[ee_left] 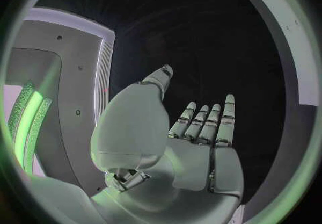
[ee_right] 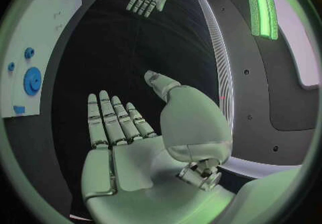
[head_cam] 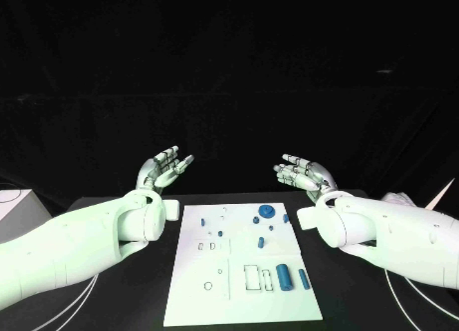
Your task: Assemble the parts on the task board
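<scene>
Hands: left (head_cam: 163, 169) and right (head_cam: 301, 173) empty; board (head_cam: 243, 303) lettering illegible.

The task board (head_cam: 239, 303) lies wholly within the head view, and the smallest parts (head_cam: 202, 222) on it are too tiny to make out.

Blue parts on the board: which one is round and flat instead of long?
The blue disc at the task board's far end, nearest the right hand. It is a wide round piece; the other larger blue parts are upright or lying cylinders.
</scene>
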